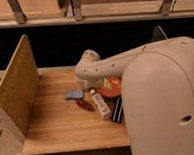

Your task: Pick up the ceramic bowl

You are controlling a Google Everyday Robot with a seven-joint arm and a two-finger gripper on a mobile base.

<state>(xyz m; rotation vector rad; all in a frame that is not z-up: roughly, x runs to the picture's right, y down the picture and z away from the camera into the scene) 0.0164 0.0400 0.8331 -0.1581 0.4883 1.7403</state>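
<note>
One ceramic bowl [113, 88] partly behind arm [120, 65], contents hidden; hand [109, 109] beside it, jaws apart.

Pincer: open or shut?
Open. The pincer hangs well above the table, fingers apart, just in front of the orange bowl.

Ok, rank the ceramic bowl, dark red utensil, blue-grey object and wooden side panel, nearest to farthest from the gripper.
1. ceramic bowl, just behind the open gripper, and dark red utensil, beside it on image-left: too close to call.
2. blue-grey object, further image-left.
3. wooden side panel, at the table's image-left edge.
</note>
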